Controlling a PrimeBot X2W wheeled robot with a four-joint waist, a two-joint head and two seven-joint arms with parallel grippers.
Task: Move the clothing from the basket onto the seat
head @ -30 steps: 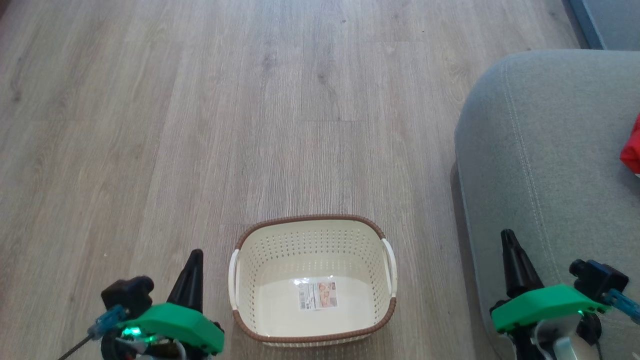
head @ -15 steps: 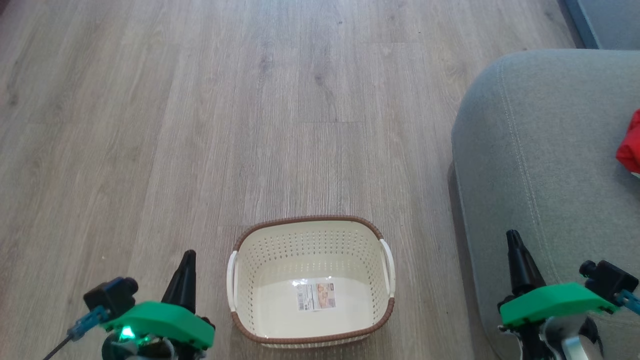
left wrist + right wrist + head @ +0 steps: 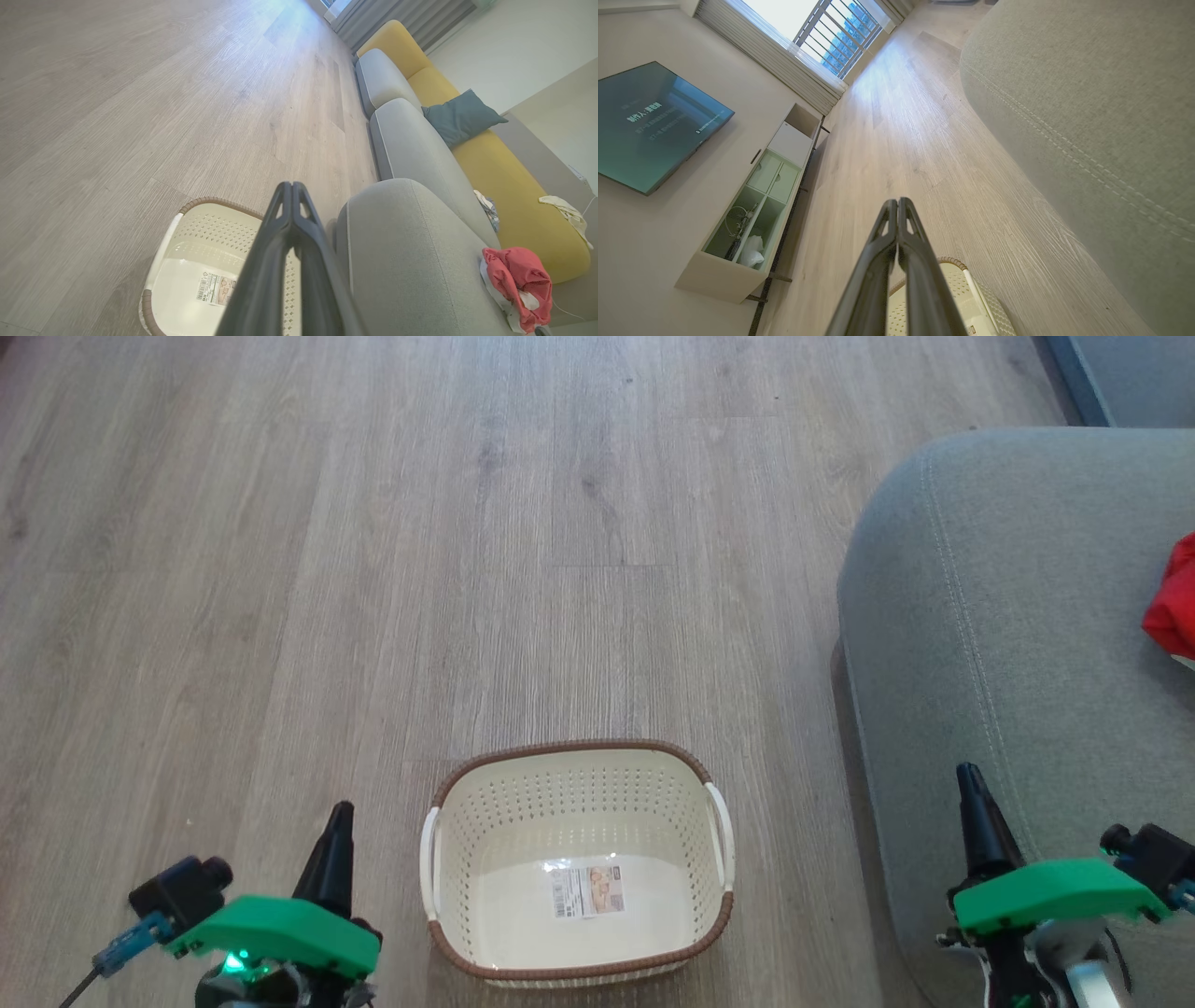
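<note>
Our left gripper (image 3: 340,814) sits low, pointing forward, over the floor (image 3: 373,569) just left of the basket (image 3: 579,745), clenched on nothing. Our right gripper (image 3: 971,779), also low, pointing forward and clenched empty, is above the edge of the seat (image 3: 1008,616). We see the clothing (image 3: 1172,607) lying on the seat, well apart from the basket.

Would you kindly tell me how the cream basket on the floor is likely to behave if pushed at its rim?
The basket is empty, perforated plastic, so probably light. On the smooth wooden floor it would likely slide rather than tip, given its wide flat bottom. Its walls may flex slightly.
</note>
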